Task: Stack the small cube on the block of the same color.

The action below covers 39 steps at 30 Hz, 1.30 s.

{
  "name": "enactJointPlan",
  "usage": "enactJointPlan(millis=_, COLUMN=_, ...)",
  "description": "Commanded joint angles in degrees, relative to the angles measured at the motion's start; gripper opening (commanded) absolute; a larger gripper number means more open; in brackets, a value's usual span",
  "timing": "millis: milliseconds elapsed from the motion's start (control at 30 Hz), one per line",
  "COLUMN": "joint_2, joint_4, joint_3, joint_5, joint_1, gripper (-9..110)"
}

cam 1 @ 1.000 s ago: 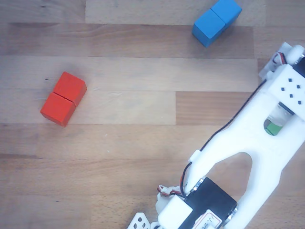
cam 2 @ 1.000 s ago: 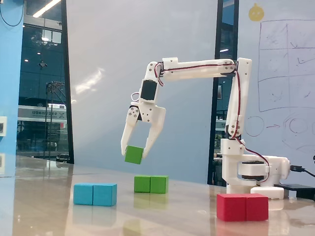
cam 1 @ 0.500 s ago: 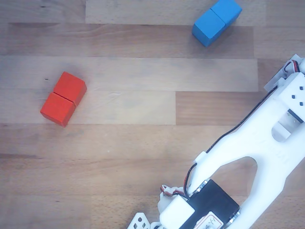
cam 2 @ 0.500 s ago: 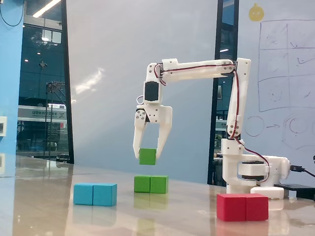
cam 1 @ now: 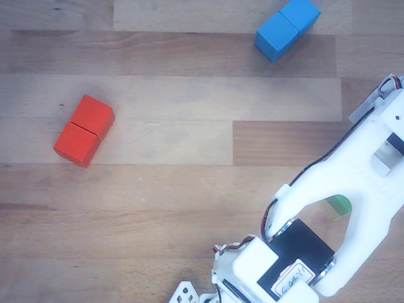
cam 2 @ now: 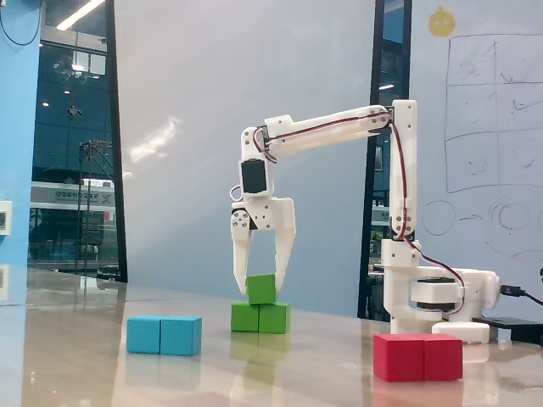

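Here, small cube [cam 2: 261, 288] atop green block [cam 2: 260, 318] lying sideways in fixed view, tool [cam 2: 262, 288] straddling, grip unclear.

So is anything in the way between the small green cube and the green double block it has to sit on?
Nothing visible. In the fixed view the small cube already rests on the green block, with the gripper straddling it. The blue block and red block lie apart, to either side.

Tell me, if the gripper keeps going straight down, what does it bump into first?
The gripper points straight down around the small green cube, so its fingertips would probably first meet the green double block beneath. Depth is hard to judge from the fixed view.
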Motion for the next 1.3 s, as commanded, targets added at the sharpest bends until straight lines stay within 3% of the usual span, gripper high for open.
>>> enactJointPlan(millis=0, joint_2=0.35, joint_4=0.35, joint_3=-5.1, joint_5=-0.62, joint_1=0.7, gripper=7)
enactJointPlan(millis=300, joint_2=0.0, joint_4=-4.75, joint_3=-5.1, joint_5=-3.87, joint_1=3.6, gripper=7)
enactJointPlan(millis=667, joint_2=-0.09, joint_4=-2.72, joint_3=-4.13, joint_5=-7.73, joint_1=3.96, gripper=7)
enactJointPlan(millis=1033, joint_2=0.26, joint_4=0.7, joint_3=-2.99, joint_5=-7.65, joint_1=3.78, gripper=28)
enactJointPlan(millis=1267, joint_2=0.88, joint_4=0.7, joint_3=-3.08, joint_5=-7.65, joint_1=2.99, gripper=31)
